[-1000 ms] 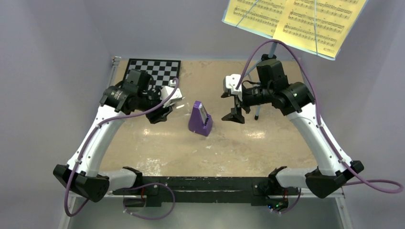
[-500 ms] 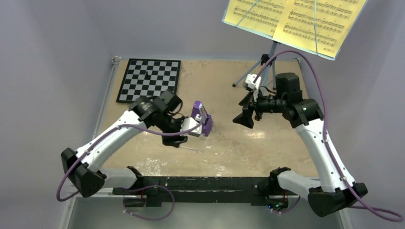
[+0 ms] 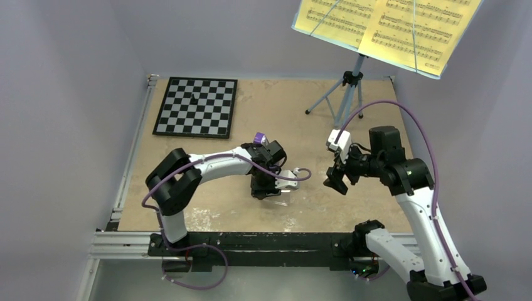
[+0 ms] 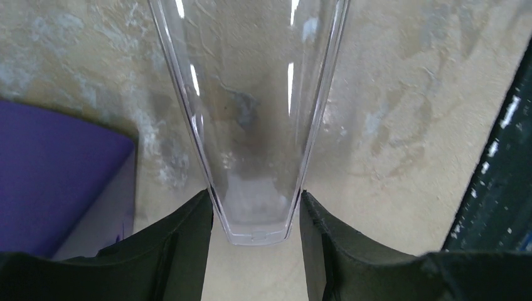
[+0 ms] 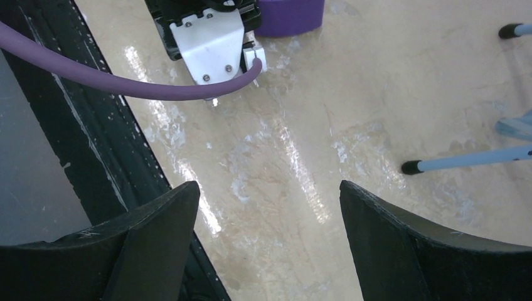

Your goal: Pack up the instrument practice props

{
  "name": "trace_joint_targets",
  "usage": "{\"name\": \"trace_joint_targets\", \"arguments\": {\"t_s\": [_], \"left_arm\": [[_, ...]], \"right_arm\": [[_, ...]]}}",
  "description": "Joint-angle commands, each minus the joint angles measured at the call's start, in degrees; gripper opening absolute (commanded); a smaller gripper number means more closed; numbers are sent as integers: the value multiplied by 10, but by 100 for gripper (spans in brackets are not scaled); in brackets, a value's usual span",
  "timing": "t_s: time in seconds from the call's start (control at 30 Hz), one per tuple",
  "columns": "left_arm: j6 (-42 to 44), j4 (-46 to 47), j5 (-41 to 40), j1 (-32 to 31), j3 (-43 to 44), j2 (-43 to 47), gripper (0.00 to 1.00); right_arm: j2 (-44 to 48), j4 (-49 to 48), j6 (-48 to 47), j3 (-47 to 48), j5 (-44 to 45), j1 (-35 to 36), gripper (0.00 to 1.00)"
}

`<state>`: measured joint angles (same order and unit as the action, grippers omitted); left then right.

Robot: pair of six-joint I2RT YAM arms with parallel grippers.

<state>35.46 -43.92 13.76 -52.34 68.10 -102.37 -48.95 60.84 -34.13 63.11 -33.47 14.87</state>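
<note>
Item 1: small purple pyramid metronome. It stands on the tan table near the middle and is mostly hidden from above by the left forearm. In the left wrist view its purple side sits just left of the fingers. In the right wrist view its base shows at the top edge.

Item 2: yellow sheet of printed music. It lies spread on the tray of the stand, high at the far right.

Item 3: light blue tripod music stand. It is upright at the far right of the table, legs splayed. Two black-tipped legs show in the right wrist view.

Item 4: clear tapered plastic piece. It lies on the table, with its narrow end between the left fingers.

Item 5: left gripper. It is low over the table just on the near side of the metronome. Its black fingers are closed against both sides of the clear piece's narrow end.

Item 6: right gripper. It hangs above the table to the right of the left gripper and apart from it. The jaws are spread wide and hold nothing, and the fingers frame bare tabletop.

Item 7: black-and-white checkerboard. It lies flat at the far left, well apart from both grippers.
</note>
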Motion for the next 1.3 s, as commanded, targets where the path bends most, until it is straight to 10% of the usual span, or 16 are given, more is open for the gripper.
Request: {"name": "trace_joint_targets", "arguments": {"t_s": [0.0, 0.17, 0.27, 0.5, 0.87, 1.27], "left_arm": [[-18, 61, 4, -6, 10, -25, 23], [-32, 60, 34, -6, 0, 36, 58], [-48, 37, 65, 1, -5, 133, 99], [-103, -46, 146, 109, 0, 352, 100], [-257, 1, 66, 448, -61, 532, 100], [-293, 2, 41, 494, -84, 615, 100]], "right_arm": [[7, 23, -5, -8, 27, -2, 87], [-13, 51, -44, -11, 7, -2, 89], [-42, 77, -132, -12, -13, 9, 92], [-192, 70, -227, 20, 88, 170, 91], [-369, -187, -93, 8, 188, 367, 99], [-559, -150, -46, 134, 247, 417, 95]]}}
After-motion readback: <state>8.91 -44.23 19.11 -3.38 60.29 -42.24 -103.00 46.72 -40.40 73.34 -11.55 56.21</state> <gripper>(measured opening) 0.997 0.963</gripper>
